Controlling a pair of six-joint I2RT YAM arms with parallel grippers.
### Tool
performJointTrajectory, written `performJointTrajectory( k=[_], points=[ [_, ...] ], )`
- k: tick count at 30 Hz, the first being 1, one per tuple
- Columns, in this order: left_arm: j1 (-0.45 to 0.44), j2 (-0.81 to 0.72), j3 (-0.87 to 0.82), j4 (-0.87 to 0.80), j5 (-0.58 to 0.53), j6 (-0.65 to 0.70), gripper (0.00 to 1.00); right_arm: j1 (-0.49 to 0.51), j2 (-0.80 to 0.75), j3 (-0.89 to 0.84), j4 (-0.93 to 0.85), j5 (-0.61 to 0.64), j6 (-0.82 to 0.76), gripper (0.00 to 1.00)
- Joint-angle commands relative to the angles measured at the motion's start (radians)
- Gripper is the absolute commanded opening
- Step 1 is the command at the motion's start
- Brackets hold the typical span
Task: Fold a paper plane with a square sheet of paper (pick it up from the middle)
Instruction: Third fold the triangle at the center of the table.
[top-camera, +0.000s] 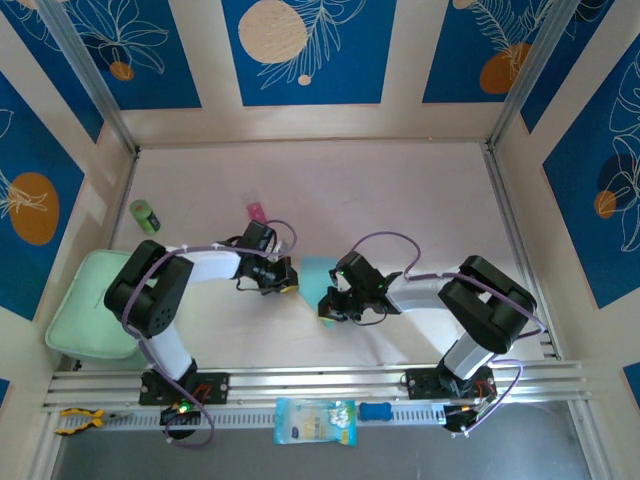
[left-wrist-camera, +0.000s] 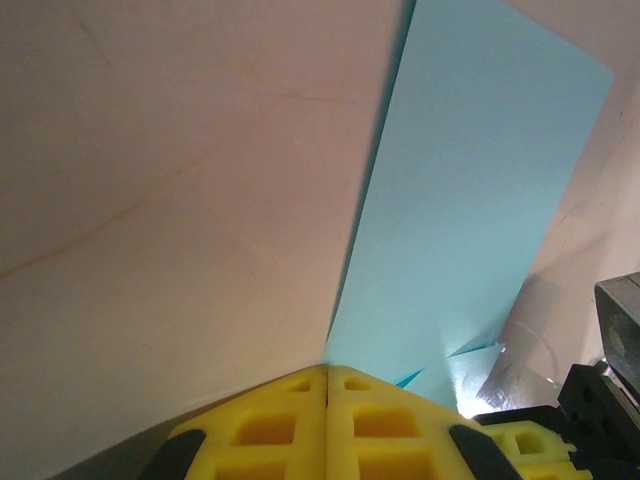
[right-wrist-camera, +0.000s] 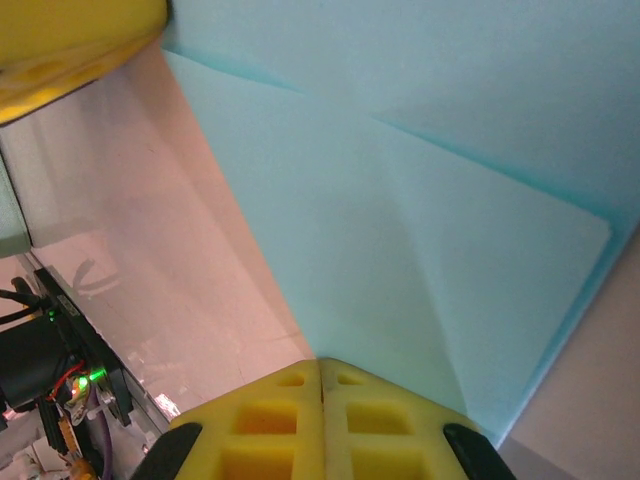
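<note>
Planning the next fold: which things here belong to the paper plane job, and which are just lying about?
Job: square sheet of paper, left pincer, right pincer.
Lying about: pink block, green roll, printed packet, mint tray.

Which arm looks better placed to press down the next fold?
Probably right: the right claw, shut, points at creases in the paper. The left claw, also shut, meets only a plain edge.

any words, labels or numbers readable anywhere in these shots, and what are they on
None can be read.
The blue-and-yellow printed packet carries print, but it is too small and blurred to make out.
The square sheet of paper is plain, with no marks.
</note>
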Motion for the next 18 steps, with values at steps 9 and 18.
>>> performJointTrajectory(
  k=[9, 18],
  points=[
    [0.043, -0.026, 0.021, -0.076, -0.099, 0.024, 0.00, -0.029, 0.009, -0.045, -0.205, 0.019, -0.074, 0.00],
    [-0.067, -0.112, 0.014, 0.067, 0.013, -0.019, 0.01, -0.044, 0.011, -0.029, -0.217, 0.017, -0.084, 0.00]
  ],
)
